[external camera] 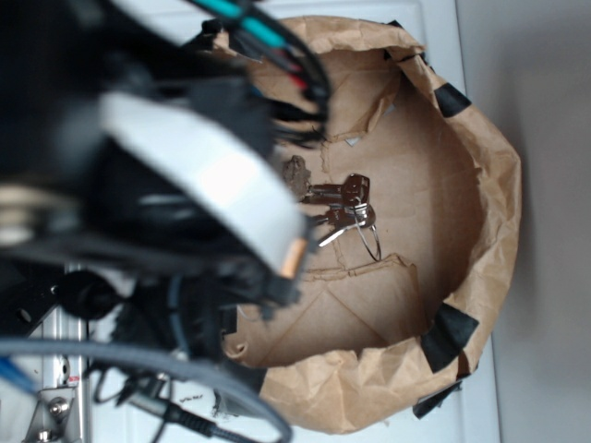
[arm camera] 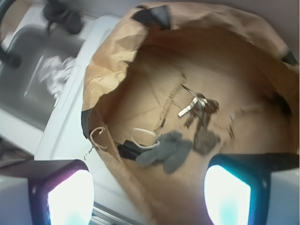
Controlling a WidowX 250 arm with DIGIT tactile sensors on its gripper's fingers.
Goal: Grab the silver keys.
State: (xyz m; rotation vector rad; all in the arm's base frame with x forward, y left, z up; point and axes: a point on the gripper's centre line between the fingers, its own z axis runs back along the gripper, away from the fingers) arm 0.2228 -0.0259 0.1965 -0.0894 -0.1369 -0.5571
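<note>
The silver keys [external camera: 343,210] lie on the floor of a rolled-down brown paper bag [external camera: 480,249], with a thin wire ring sticking out toward the front. In the wrist view the keys [arm camera: 197,108] lie in the middle of the bag floor, well beyond my gripper [arm camera: 147,197]. The gripper is open and empty, its two glowing fingertips [arm camera: 70,199] spread wide above the bag's near rim. In the exterior view the arm's blurred body hides the gripper.
A rough brown lump [arm camera: 206,140] lies just in front of the keys, and shows in the exterior view [external camera: 295,175]. A grey fabric piece [arm camera: 166,150] with a white cord loop [arm camera: 143,136] lies near the bag's near wall. A sink [arm camera: 37,70] is to the left.
</note>
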